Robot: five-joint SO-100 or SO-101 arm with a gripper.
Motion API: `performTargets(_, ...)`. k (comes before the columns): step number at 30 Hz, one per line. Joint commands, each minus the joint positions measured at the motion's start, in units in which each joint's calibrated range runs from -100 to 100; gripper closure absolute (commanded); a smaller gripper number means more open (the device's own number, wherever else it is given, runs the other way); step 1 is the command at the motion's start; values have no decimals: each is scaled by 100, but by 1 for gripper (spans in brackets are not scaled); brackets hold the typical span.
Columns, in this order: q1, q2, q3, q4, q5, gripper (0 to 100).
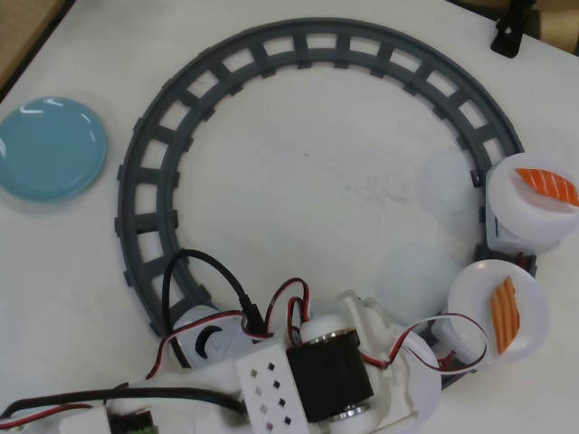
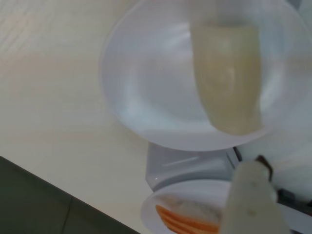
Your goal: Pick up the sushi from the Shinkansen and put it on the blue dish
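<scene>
Pale cream sushi [image 2: 228, 78] fills the top of our wrist view, blurred, over a white plate [image 2: 146, 92]. One fingertip [image 2: 251, 204] shows low right; whether our gripper [image 1: 425, 357] is closed on the piece or just above it, we can't tell. Overhead, our arm [image 1: 326, 375] covers the Shinkansen on the grey track [image 1: 298, 45], w/ two orange pieces riding nearby plates. Blue dish [image 1: 50, 149] sits well apart, far left, empty, so the carry likely crosses the whole loop.
</scene>
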Motion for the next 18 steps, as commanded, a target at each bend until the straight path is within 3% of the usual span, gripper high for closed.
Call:
performTargets(1, 238, -173, -224, 108, 182, 69)
performTargets(18, 387, -165, 813, 108, -22, 69)
